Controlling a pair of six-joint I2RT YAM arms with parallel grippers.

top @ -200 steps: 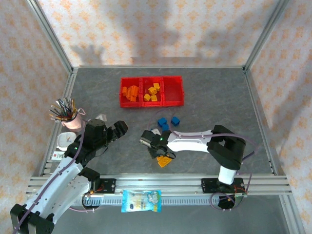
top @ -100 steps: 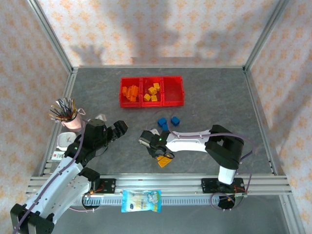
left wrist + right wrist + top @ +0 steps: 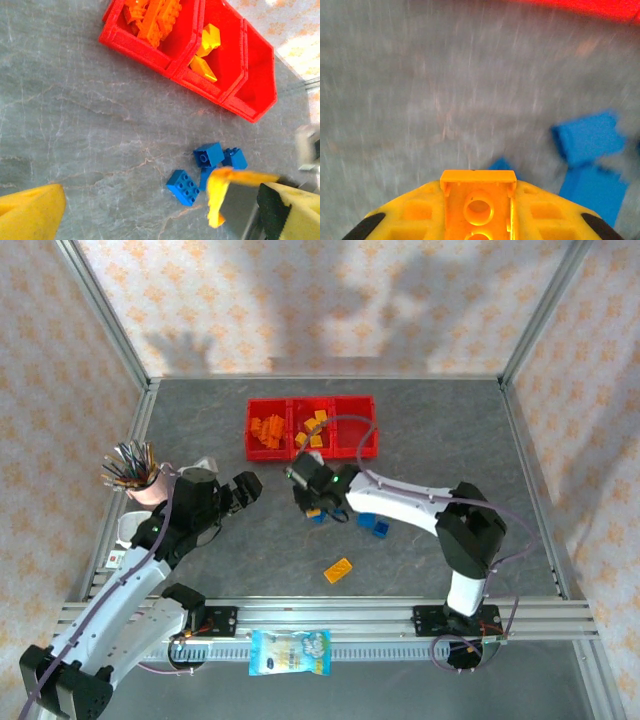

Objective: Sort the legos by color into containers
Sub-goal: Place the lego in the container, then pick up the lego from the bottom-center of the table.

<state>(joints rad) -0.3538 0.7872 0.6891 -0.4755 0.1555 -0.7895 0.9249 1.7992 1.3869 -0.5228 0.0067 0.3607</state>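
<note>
binned in containers (image 3: 252, 70) beyond jaws: orange legos (image 3: 267, 430), yellow legos (image 3: 314, 428). right gripper (image 3: 318, 505) clenched on yellow brick (image 3: 479, 200); left gripper (image 3: 243, 492) released. outstanding: blue bricks (image 3: 209, 154) beside jaws, flat yellow piece (image 3: 338, 570) behind.

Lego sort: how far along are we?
Done: orange bricks in the left bin, yellow ones in the middle bin. In hand: right gripper shut on a yellow-orange brick. Remaining: blue bricks and one flat yellow-orange piece on the table; right bin empty.
</note>
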